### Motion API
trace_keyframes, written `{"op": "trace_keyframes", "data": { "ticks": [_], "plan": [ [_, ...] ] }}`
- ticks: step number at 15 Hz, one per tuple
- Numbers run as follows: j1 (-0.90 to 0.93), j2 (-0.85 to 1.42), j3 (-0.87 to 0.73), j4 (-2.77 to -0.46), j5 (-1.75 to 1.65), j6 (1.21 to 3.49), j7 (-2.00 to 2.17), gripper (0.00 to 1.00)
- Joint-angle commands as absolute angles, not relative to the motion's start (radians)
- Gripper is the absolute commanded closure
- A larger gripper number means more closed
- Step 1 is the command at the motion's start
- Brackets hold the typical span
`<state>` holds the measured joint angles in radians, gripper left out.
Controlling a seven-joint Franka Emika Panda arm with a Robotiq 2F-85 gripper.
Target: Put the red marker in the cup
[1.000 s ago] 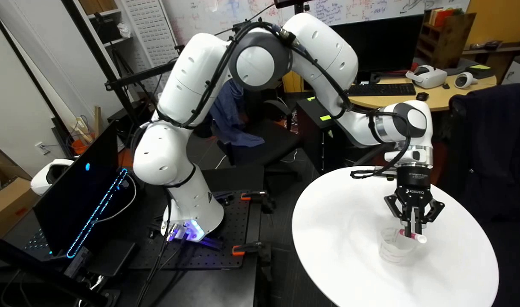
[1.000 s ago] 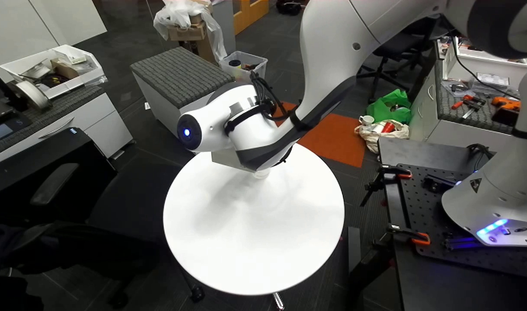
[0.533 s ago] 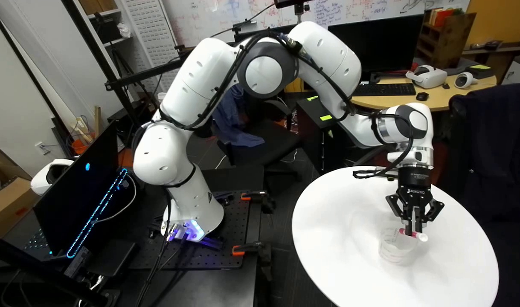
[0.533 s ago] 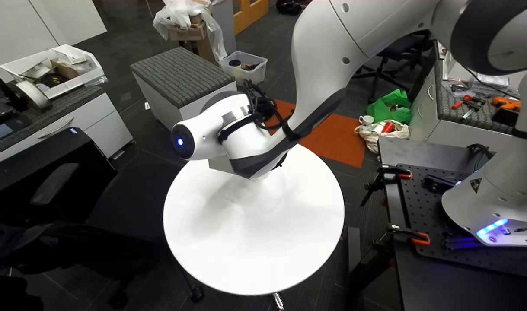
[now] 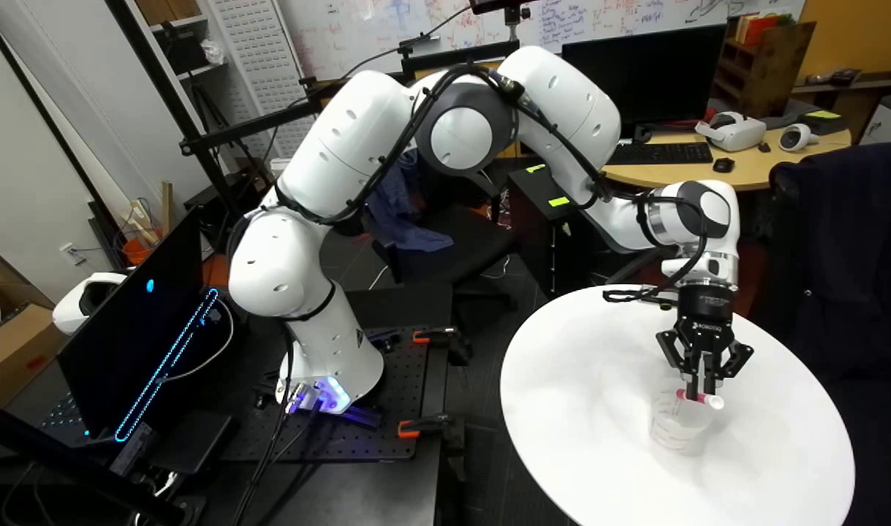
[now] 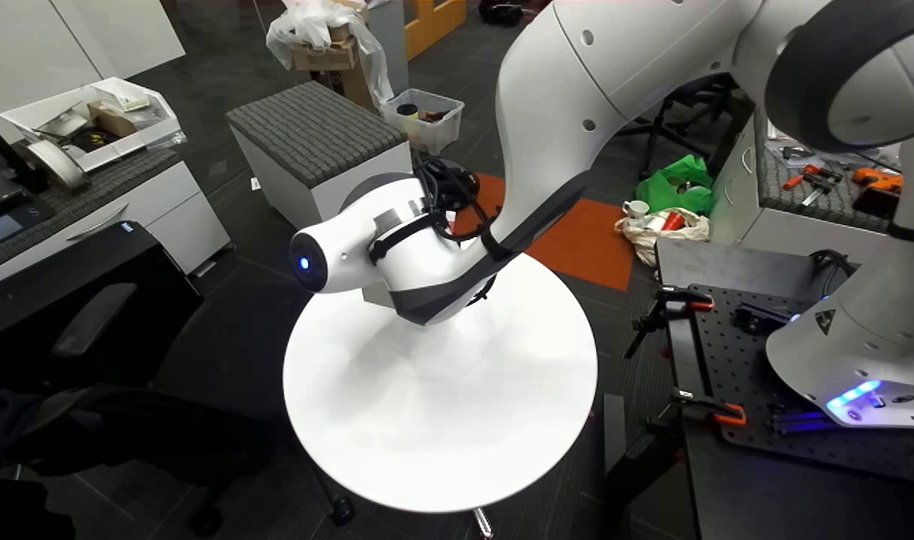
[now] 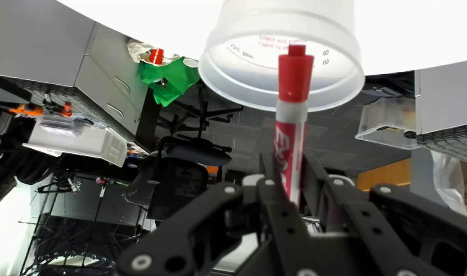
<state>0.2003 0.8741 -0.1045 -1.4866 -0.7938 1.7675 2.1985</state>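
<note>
We judge the task to be well past its middle: the picking-up is done and the placing is not. The red marker [image 7: 290, 126] is off the surface [image 5: 562, 409], and the fingers [image 7: 281, 220] are clenched on it, one on each side of its barrel, as the wrist view shows. The clear cup [image 5: 670, 429] stands upright on the right side of the scene, with the fingers near its right-hand rim; whether they touch it, we cannot tell.

The carrying looks nearly finished too. In the wrist view, which stands upside down, the capped end of the marker overlaps the cup's mouth; in an exterior view the marker runs at about the height of the rim, nearer to lying flat than to standing up, with a white end poking out to the right of the fingers. From these angles we cannot tell whether the cap sits below the rim, hangs above it or touches it. The arm [image 6: 546, 135] blocks our sight of both in an exterior view.

What is left, as we see it: get the whole marker over the mouth, probably tip it more upright, then let go and lift away. If we released it now, we think it might rest across the rim or roll off to the right.
</note>
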Motion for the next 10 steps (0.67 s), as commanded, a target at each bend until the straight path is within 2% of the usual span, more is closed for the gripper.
{"op": "trace_keyframes", "data": {
  "ticks": [1,7,10],
  "plan": [
    [0.208,0.876,-0.093,-1.463,-0.768,1.704,2.157,0.49],
    [0.226,0.840,-0.085,-1.503,-0.780,1.706,2.190,0.03],
    [0.235,0.804,-0.087,-1.531,-0.790,1.726,2.218,0.00]
  ]
}}
